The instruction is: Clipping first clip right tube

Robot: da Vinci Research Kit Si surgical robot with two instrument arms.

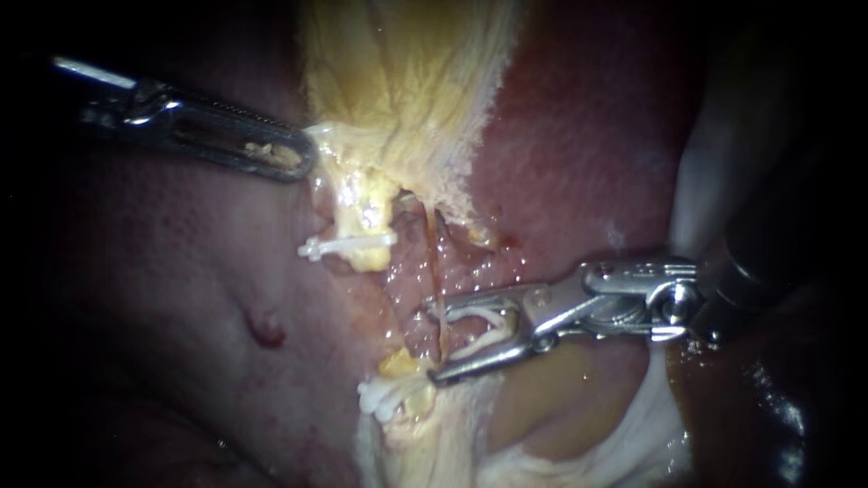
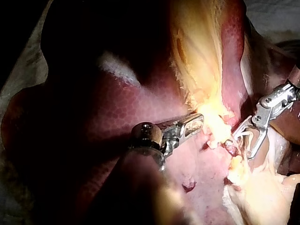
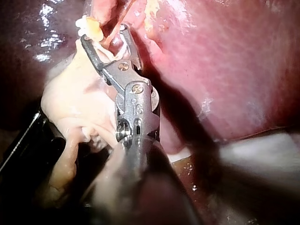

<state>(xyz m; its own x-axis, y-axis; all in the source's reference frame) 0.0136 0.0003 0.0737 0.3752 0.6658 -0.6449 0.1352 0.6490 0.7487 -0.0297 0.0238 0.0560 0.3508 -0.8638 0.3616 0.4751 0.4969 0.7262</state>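
My right instrument (image 1: pixel 436 342) comes in from the right with its jaws spread wide, and a white clip (image 1: pixel 484 327) sits between them against both. The jaws straddle a thin reddish tube (image 1: pixel 438 271), the right one of two, which runs down from the gallbladder (image 1: pixel 407 81). In the right wrist view the same jaws (image 3: pixel 105 37) stand on either side of this tube (image 3: pixel 115 26). My left instrument (image 1: pixel 294 161) comes from the upper left, its jaws shut on the gallbladder's yellowish edge. The left wrist view shows its tip (image 2: pixel 196 123) against that tissue.
Three white clips lie on the cut left tube, one on the upper stump (image 1: pixel 348 244) and two on the lower stump (image 1: pixel 380 398). Dark red liver (image 1: pixel 579 136) surrounds the field. A small raw spot (image 1: pixel 267 330) marks the liver at the left. Pale fatty tissue (image 1: pixel 561 452) lies under the right instrument.
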